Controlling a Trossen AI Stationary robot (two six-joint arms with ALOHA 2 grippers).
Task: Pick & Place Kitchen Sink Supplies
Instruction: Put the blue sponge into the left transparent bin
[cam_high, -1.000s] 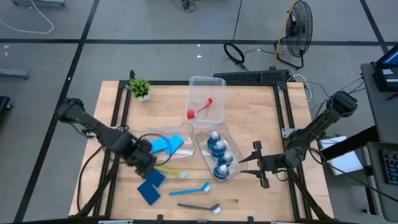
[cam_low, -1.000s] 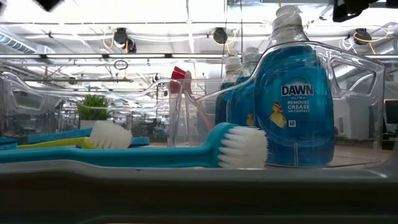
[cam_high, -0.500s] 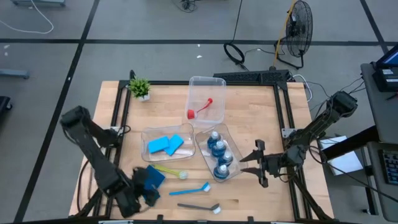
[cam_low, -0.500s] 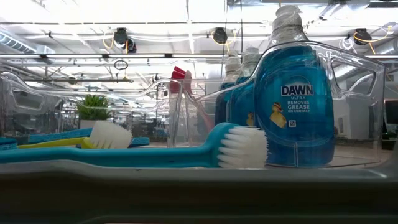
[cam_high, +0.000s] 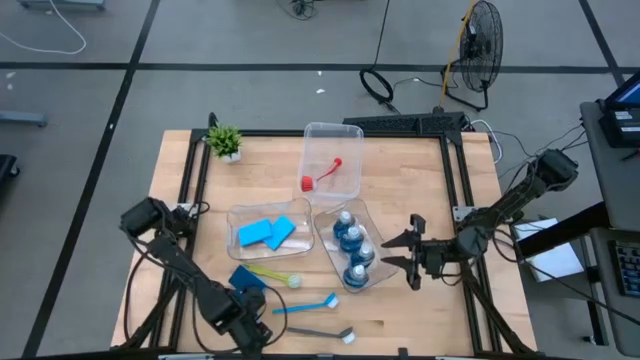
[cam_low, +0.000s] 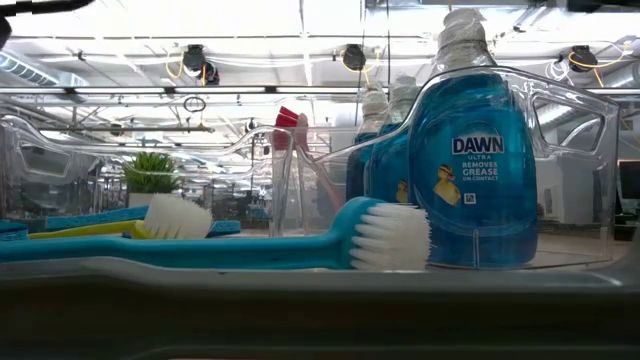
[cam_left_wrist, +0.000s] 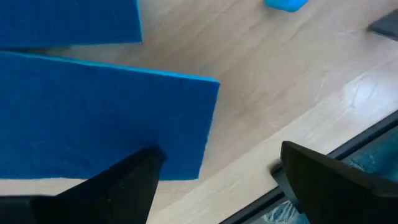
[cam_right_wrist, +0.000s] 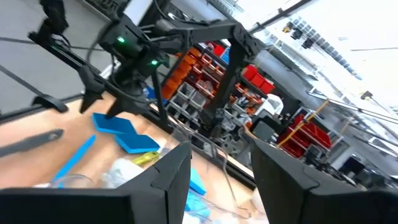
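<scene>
My left gripper (cam_high: 240, 318) is open near the table's near edge, low over a flat blue sponge (cam_left_wrist: 106, 112) that lies flat on the wood. One finger (cam_left_wrist: 124, 186) stands over the sponge's edge, the other over bare wood. A second loose sponge (cam_high: 247, 279) lies just beyond. Two more sponges (cam_high: 266, 232) lie in a clear bin. The blue-liquid bottles (cam_high: 352, 245) stand in another bin. The red brush (cam_high: 322, 175) lies in the far bin. The yellow-green (cam_high: 272, 273), light-blue (cam_high: 305, 303) and dark-grey (cam_high: 318, 332) brushes lie on the table. My right gripper (cam_high: 412, 252) is open, right of the bottle bin. My left gripper comes at the near sponge from above, one finger over the sponge's edge (cam_left_wrist: 186, 155). I cannot tell whether it touches the sponge, which still lies flat on the table.
A small potted plant (cam_high: 225, 141) stands at the far left corner. The three clear bins (cam_high: 330, 135) fill the table's middle. The table's near edge (cam_left_wrist: 348, 134) runs close by my left gripper. Bare wood shows along the right side (cam_high: 420, 180).
My left arm has swung from beside the sponge bin toward the table's near edge, and its gripper has come down over the sponge lying there. My right gripper has edged slightly toward the far edge beside the bottle bin. The supplies have stayed where they were.
</scene>
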